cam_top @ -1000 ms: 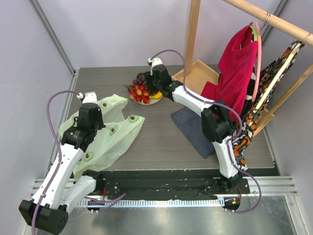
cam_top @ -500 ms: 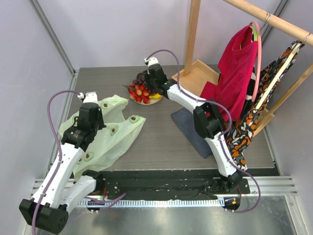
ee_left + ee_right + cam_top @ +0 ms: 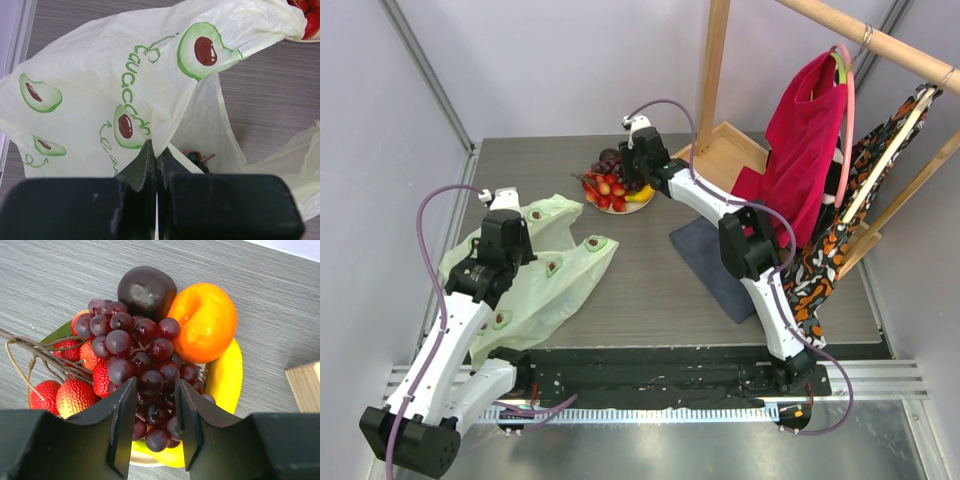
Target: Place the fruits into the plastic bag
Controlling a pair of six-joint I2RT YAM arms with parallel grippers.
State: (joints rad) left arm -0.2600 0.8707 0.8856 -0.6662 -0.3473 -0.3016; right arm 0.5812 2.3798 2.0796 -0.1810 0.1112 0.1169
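Note:
The pale green plastic bag (image 3: 535, 270) with avocado prints lies crumpled at the table's left. My left gripper (image 3: 516, 240) is shut on a fold at its mouth (image 3: 156, 155); a dark grape sprig (image 3: 197, 157) shows inside. The fruits lie on a plate (image 3: 620, 208) at the back centre. In the right wrist view, a purple grape bunch (image 3: 145, 345) lies over strawberries (image 3: 75, 395), a banana (image 3: 227, 380), an orange (image 3: 207, 322) and a dark round fruit (image 3: 146, 287). My right gripper (image 3: 632, 170) is down on the plate, its jaws closing around the grape bunch (image 3: 156, 390).
A wooden tray (image 3: 725, 150) stands right of the plate; its corner shows in the right wrist view (image 3: 305, 382). A dark grey cloth (image 3: 715, 260) lies at centre right. A wooden rack holds a red cloth (image 3: 800, 140) and a patterned cloth (image 3: 840, 230) at the right.
My right gripper swung a little left and farther over the plate, then came back right over the grapes. The left arm and the bag have not moved.

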